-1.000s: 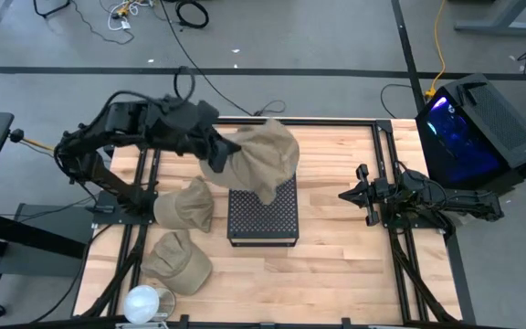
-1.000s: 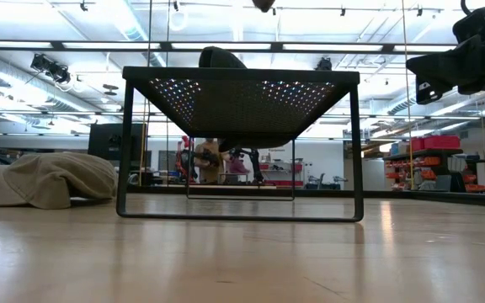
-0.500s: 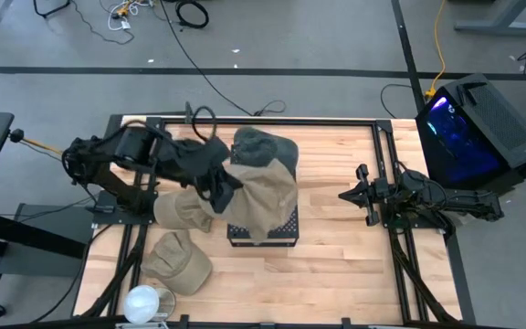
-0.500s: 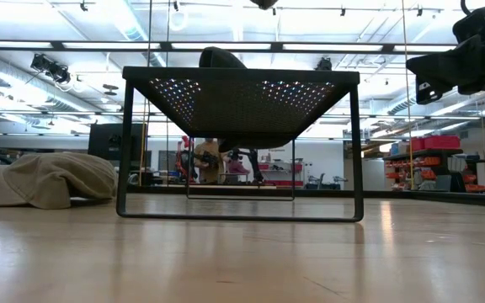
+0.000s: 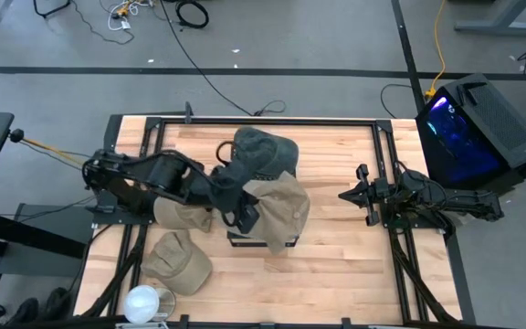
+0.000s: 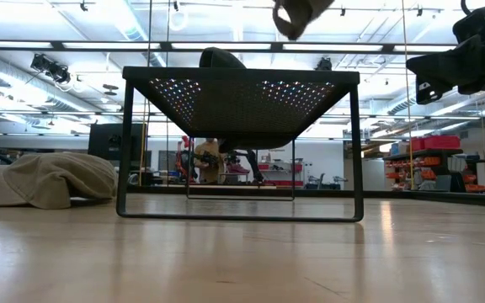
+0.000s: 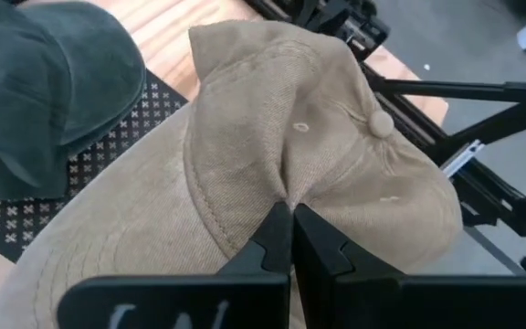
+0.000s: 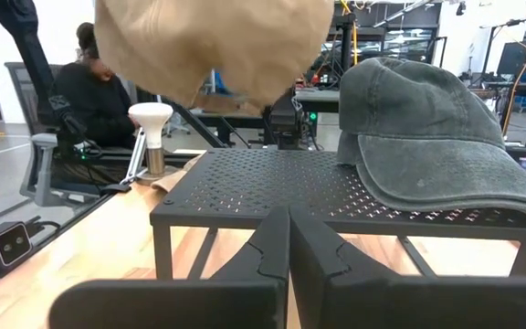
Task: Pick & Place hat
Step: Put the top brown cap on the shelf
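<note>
My left gripper (image 5: 242, 213) is shut on a tan cap (image 5: 282, 213), held over the near half of the black perforated stand (image 5: 284, 239). In the right wrist view the tan cap (image 8: 213, 46) hangs above the stand (image 8: 336, 187). A dark green cap (image 5: 258, 152) rests on the stand's far half, brim down on the mesh. Two more tan caps (image 5: 183, 212) (image 5: 177, 261) lie on the table left of the stand. My right gripper (image 5: 354, 196) is shut and waits at the table's right side. My left gripper pinches a fold of the tan cap's crown (image 7: 286, 194) between its two fingers, just behind the brim seam. The fingers come from the table's left, slanting down. The cap is lifted clear of the stand, with its top button (image 7: 382, 122) facing away from the gripper.
A white round lamp-like object (image 5: 142, 302) stands at the table's near left corner. Black rails (image 5: 400, 256) run along both table sides. A lit computer case (image 5: 478, 132) stands beyond the right edge. A seated person (image 8: 89, 96) shows behind the table.
My left gripper has carried the tan cap from over the stand's far half toward the near edge and downward, staying shut. The dark green cap beneath, covered a second ago, now shows. The tan cap's lower edge has come into the low view's top.
</note>
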